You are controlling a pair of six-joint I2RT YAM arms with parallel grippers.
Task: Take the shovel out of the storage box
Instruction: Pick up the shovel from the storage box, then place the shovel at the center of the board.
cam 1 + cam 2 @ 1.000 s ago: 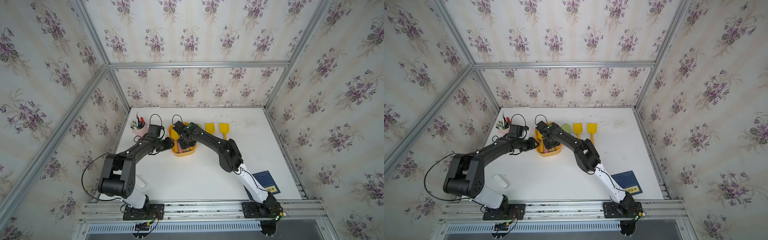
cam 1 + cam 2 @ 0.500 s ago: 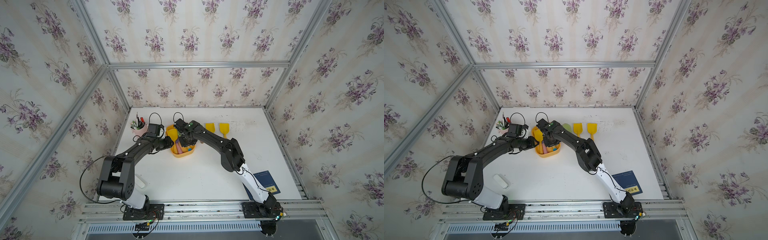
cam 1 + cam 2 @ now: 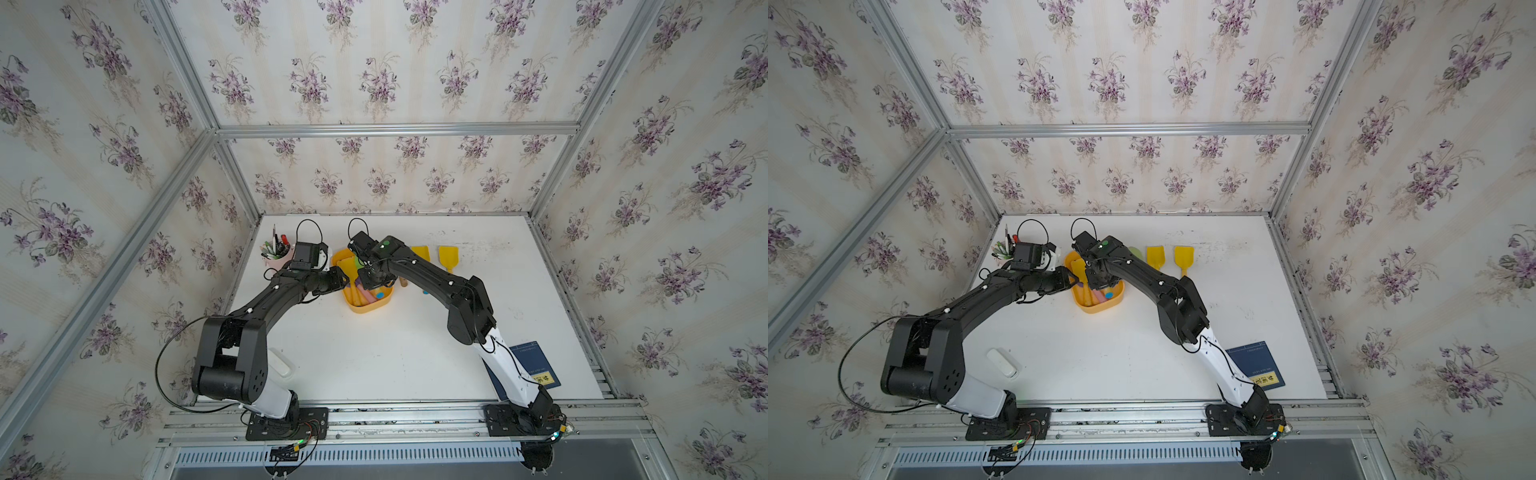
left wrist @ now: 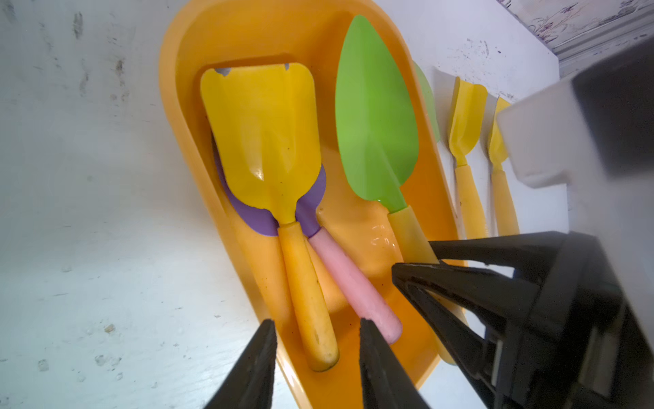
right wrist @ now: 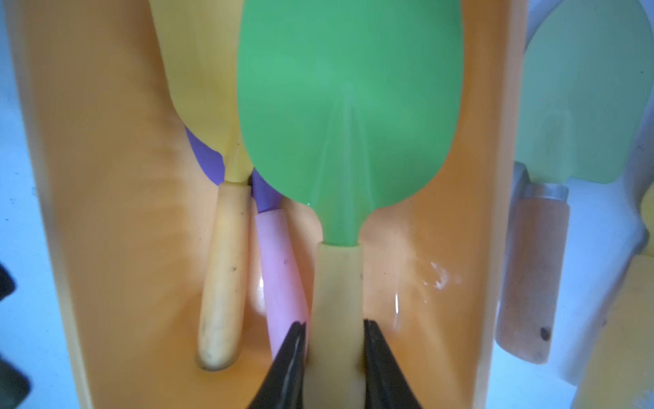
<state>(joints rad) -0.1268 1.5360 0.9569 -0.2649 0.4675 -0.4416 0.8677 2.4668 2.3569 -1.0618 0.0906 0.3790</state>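
Note:
The storage box [image 3: 368,308] is a yellow-orange tub at the back left of the table; it also shows in the other top view [image 3: 1098,308]. In it lie a green shovel [image 4: 375,117], a yellow shovel [image 4: 262,134] and a purple one with a pink handle [image 4: 350,283]. My right gripper [image 5: 334,322] is shut on the green shovel's pale yellow handle [image 5: 338,279], inside the box. My left gripper [image 4: 315,322] is open. It straddles the box's side wall [image 4: 283,340], one finger outside and one over the inside.
Beside the box on the table lie two yellow shovels [image 3: 420,252] [image 3: 449,254] and a green one with a wooden handle [image 5: 531,276]. A pink pen cup [image 3: 275,259] stands behind my left wrist. A white block [image 3: 280,362] and a blue booklet [image 3: 534,365] lie near the front.
My right gripper's jaws have closed onto the green shovel's handle. The left arm has stayed at the box's wall.

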